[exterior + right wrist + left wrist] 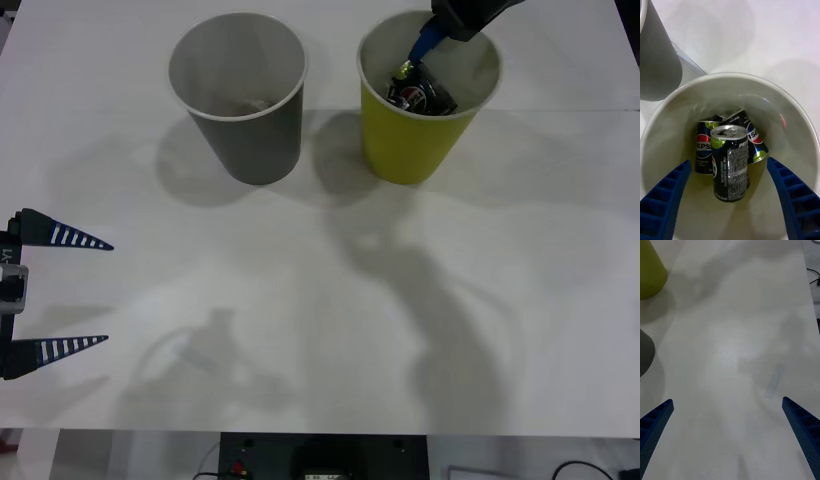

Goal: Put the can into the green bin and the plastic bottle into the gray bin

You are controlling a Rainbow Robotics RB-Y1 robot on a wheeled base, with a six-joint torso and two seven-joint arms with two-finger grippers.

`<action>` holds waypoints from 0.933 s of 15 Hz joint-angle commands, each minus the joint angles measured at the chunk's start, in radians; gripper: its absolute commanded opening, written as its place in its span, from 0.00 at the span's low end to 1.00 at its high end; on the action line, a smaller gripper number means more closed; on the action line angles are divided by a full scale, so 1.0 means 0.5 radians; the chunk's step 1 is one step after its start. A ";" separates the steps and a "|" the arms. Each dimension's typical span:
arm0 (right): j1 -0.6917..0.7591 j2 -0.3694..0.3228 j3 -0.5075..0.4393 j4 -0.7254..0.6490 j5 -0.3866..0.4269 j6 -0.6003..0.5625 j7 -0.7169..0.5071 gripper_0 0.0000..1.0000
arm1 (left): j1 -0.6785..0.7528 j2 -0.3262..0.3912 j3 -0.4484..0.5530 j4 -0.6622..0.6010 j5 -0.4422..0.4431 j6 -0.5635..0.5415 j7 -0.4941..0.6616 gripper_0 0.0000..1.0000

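The green bin [410, 145] stands at the table's back right, with my right gripper [420, 60] open over its mouth. In the right wrist view the bin's white wall [790, 123] rings four dark cans. The nearest can [730, 165] stands silver top up between my spread blue fingers [666, 198], which do not touch it. Three more cans [703, 146] lean behind it. The can [420, 95] also shows as a dark shape inside the bin. The gray bin [255, 145] stands to the left. The plastic bottle is hidden; a faint pale shape in the gray bin is unclear.
My left gripper [108, 293] rests open at the table's left edge, over bare white tabletop [737, 352]. The left wrist view catches the green bin [649, 273] and the gray bin [645, 352] at its edge. A seam crosses the table behind the bins.
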State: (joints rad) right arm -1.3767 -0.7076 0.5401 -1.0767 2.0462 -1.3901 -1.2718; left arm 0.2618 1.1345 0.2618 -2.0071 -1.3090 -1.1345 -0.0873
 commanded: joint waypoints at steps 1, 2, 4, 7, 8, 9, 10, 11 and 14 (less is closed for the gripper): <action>-0.002 -0.048 0.000 -0.025 -0.086 -0.003 0.074 1.00 | 0.000 0.000 0.000 0.000 0.000 0.000 0.000 1.00; 0.005 -0.103 -0.016 -0.052 -0.184 -0.039 0.138 1.00 | 0.000 0.000 0.000 0.000 0.000 0.000 0.000 1.00; 0.109 -0.235 -0.200 -0.166 -0.380 -0.177 0.264 1.00 | 0.000 0.000 0.000 0.000 0.000 0.000 0.000 1.00; 0.308 -0.389 -0.402 -0.414 -0.518 -0.291 0.347 1.00 | 0.000 0.000 0.000 0.000 0.000 0.000 0.000 1.00; 0.373 -0.432 -0.448 -0.494 -0.576 -0.300 0.359 1.00 | 0.000 0.000 0.000 0.000 0.000 0.000 0.000 1.00; 0.468 -0.472 -0.516 -0.580 -0.644 -0.325 0.387 1.00 | 0.000 0.000 0.000 0.000 0.000 0.000 0.000 1.00; 0.545 -0.493 -0.577 -0.638 -0.675 -0.337 0.411 1.00 | 0.000 0.000 0.000 0.000 0.000 0.000 0.000 1.00; 0.627 -0.508 -0.648 -0.694 -0.696 -0.340 0.457 1.00 | 0.000 0.000 0.000 0.000 0.000 0.000 0.000 1.00; 0.919 -0.536 -0.884 -0.887 -0.721 -0.355 0.755 1.00 | 0.000 0.000 0.000 0.000 0.000 0.000 0.000 1.00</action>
State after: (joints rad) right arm -0.9524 -0.9728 0.1249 -1.4941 1.6867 -1.5635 -0.9311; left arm 0.2618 1.1345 0.2618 -2.0071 -1.3090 -1.1345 -0.0873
